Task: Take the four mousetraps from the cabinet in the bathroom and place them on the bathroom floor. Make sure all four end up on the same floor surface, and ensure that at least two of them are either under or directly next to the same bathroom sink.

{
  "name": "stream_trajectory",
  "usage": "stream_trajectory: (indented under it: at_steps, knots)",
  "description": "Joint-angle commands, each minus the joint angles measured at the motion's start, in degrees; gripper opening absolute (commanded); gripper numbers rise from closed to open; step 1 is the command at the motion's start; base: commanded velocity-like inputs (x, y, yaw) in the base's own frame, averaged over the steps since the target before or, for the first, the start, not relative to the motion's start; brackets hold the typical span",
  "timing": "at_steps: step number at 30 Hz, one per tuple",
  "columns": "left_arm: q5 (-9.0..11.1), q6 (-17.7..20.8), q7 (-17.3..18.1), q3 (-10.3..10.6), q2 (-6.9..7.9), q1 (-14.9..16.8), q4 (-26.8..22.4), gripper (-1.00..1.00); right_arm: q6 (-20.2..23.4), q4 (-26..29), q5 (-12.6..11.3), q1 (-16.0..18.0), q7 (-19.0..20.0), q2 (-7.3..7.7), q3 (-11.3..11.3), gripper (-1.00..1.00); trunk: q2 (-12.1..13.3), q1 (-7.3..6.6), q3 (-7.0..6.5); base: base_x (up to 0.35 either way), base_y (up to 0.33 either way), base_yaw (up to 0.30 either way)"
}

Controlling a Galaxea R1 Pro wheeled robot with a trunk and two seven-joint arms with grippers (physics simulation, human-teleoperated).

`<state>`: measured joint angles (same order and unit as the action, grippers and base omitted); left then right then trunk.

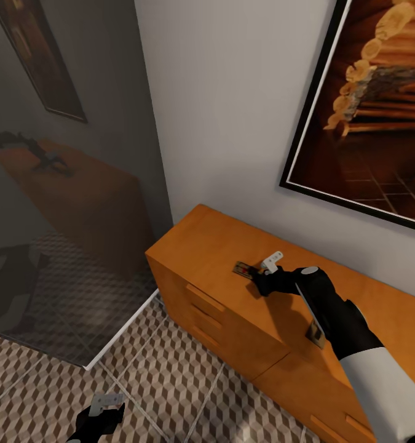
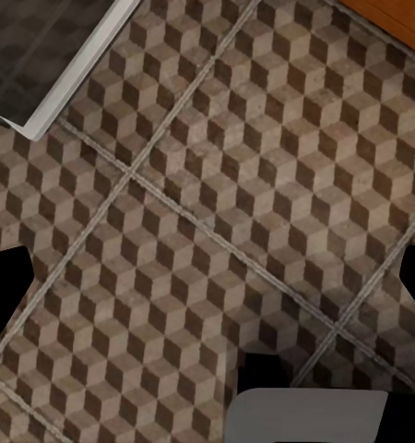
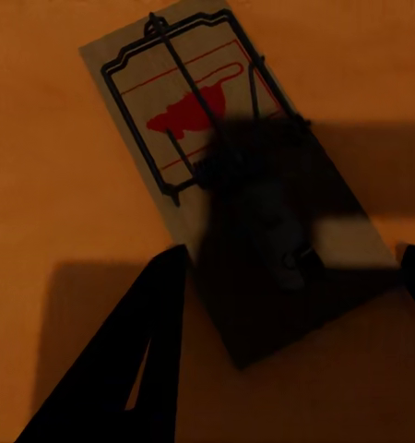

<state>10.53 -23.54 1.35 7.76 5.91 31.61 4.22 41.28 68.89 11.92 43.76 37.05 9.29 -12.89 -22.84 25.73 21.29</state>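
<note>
Fingers (image 3: 157, 341) of my right gripper (image 1: 260, 282) are closed on the sides of a mousetrap (image 1: 242, 269) on top of the cabinet (image 1: 201, 246). In my right wrist view one dark finger sits on each side of the mousetrap (image 3: 235, 194), and they are squeezing it. I cannot tell if they touch the wood. That trap is a small flat board with a black wire frame and a red picture on it. My shadow covers about half of it.

From my head, the trap lies at about 11 o'clock from my right gripper, held between its fingers. A second mousetrap (image 1: 316, 332) lies farther along the cabinet top, at about 5 o'clock from the first one, partly hidden by my right arm.

The cabinet is orange-brown and stands against a white wall. A big framed picture (image 1: 379, 111) hangs above it, at about 1 o'clock. A glass shower wall (image 1: 66, 203) is at 9 o'clock from the cabinet.

My left gripper (image 1: 99, 418) hangs low over the bathroom floor (image 1: 189, 369), well apart from the cabinet, at about 7 o'clock from it. I cannot tell how far open it is. My left wrist view looks down at the cube-pattern tiles (image 2: 226, 212).
</note>
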Motion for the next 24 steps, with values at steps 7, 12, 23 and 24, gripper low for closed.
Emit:
stream_trajectory:
  at_steps: [7, 12, 23, 24]
  knots:
    - [0.54, -0.45, 0.14, 0.50, -0.02, 0.12, 0.26, 1.00, 0.58, 0.62, 0.01, 0.01, 0.56, -0.93, 0.04, -1.00, -0.08, 0.05, 0.11, 0.000, 0.000, 0.000]
    - [0.54, -0.45, 0.14, 0.50, -0.02, 0.12, 0.26, 1.00, 0.63, 1.31, 0.03, 0.01, 0.56, -1.25, 0.06, -1.00, -0.08, 0.05, 0.11, 0.000, 0.000, 0.000]
    - [0.54, -0.45, 0.13, 0.50, -0.02, 0.12, 0.26, 1.00, 1.23, 4.88, 0.29, 0.06, 0.37, -4.19, 0.07, -1.00, -0.08, 0.05, 0.11, 0.000, 0.000, 0.000]
    - [0.54, -0.45, 0.14, 0.50, -0.02, 0.12, 0.26, 1.00, 1.30, 5.69, 0.28, 0.08, 0.35, -4.24, 0.06, -1.00, -0.08, 0.05, 0.11, 0.000, 0.000, 0.000]
